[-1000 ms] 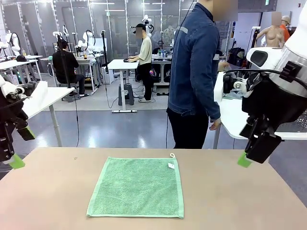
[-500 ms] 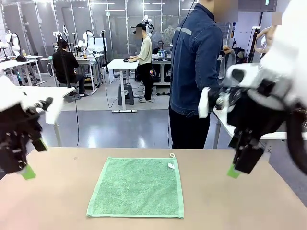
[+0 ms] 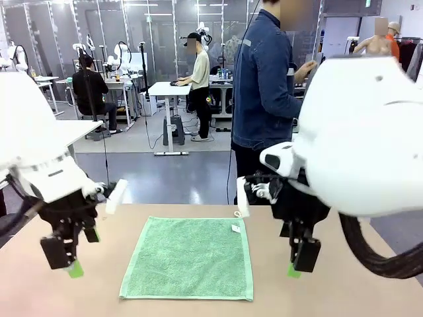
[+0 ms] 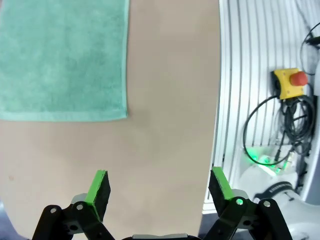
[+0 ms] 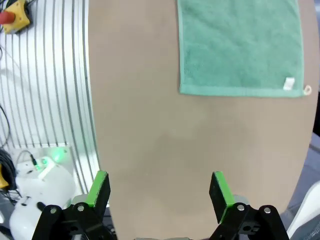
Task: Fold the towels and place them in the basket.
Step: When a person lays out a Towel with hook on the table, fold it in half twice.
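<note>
The right gripper [image 5: 159,188] hangs over bare tan counter [image 5: 150,140], its two black fingers spread wide with the green pads [image 5: 100,187] facing each other and nothing between them. Ahead of it and off toward its right finger lies a mint green terry towel [image 5: 240,45], flat on the counter and well apart from the fingertips. A small white label [image 5: 288,83] sits near the towel's closest edge, with a corner loop [image 5: 307,90] just beside it. Out past the left finger runs a ribbed silver metal panel [image 5: 45,75], a yellow box with a red button [image 5: 10,11] at its far end. Near the left finger stands a white machine base [image 5: 37,192] lit by a green glow.
</note>
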Tool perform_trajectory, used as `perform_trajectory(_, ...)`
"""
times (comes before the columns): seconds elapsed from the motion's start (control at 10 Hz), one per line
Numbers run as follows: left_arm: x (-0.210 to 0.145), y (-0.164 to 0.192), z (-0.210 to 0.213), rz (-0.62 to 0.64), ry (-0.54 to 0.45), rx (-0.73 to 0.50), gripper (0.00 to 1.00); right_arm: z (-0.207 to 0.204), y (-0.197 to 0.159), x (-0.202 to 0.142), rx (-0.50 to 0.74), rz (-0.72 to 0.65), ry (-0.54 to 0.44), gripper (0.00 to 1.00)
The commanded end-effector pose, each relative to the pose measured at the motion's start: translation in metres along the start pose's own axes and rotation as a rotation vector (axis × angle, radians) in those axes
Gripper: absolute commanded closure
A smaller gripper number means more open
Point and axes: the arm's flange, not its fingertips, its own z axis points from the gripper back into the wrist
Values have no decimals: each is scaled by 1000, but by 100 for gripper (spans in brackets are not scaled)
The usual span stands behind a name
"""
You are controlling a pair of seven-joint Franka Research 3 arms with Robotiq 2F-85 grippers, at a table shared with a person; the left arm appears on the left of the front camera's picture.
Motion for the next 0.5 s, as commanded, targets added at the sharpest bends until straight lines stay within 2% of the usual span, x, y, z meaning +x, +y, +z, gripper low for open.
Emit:
perform_trajectory(0.0, 10, 15, -30, -31, -32, -21, 0, -30, -14, 8, 0, 94, -30, 0)
perform_trajectory(0.1, 16, 23, -50, -18, 10, -17, 0, -47, -20, 14, -9, 103, -16, 0)
perform_trajectory(0.2, 17, 32, -69, 10, -16, -32, 0, -62, -24, 18, -20, 114, 4, 0)
perform_trajectory(0.4, 12, 44, -101, 28, 29, -10, 0, -87, -33, 21, -13, 138, -15, 0)
